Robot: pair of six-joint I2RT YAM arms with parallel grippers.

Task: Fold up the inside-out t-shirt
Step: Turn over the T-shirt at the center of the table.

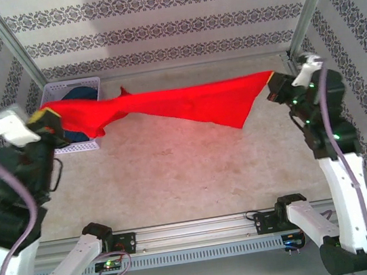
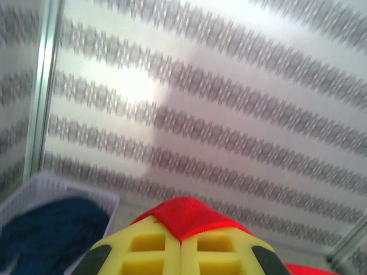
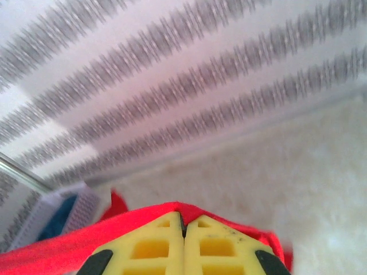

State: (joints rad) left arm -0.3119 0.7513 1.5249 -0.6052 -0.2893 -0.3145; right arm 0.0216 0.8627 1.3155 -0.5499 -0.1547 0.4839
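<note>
both arms are up, and the red t-shirt (image 1: 185, 103) hangs stretched between them above the table (image 1: 176, 179), running like a banner from the far left to the far right. the left gripper (image 1: 45, 118) has the left end. in the left wrist view its yellow fingers (image 2: 143, 252) are pressed together with a fold of red cloth bulging out over the tips, so that's a firm pinch on the fabric. over on the right, the right gripper (image 1: 272, 87) has the other end. its wrist camera shows the two yellow fingers (image 3: 218, 246) closed right up against each other, with the red hem wrapped across the tips and trailing off to the left.

the cloth looks plain red from above, and no print is visible on it. it twists once near the left third and narrows there, then spreads into a wider panel. the lowest corner of that panel droops right of centre, and from above i can't tell if it touches the table. the left end passes over the white basket (image 1: 93, 82) at the far left corner, and a dark blue garment (image 1: 81, 93) sits inside that basket, partly behind the red cloth. the left wrist camera catches the blue garment down in its lower left corner, inside the basket's mesh wall. patterned wallpaper (image 1: 168, 30) runs behind it all.
</note>
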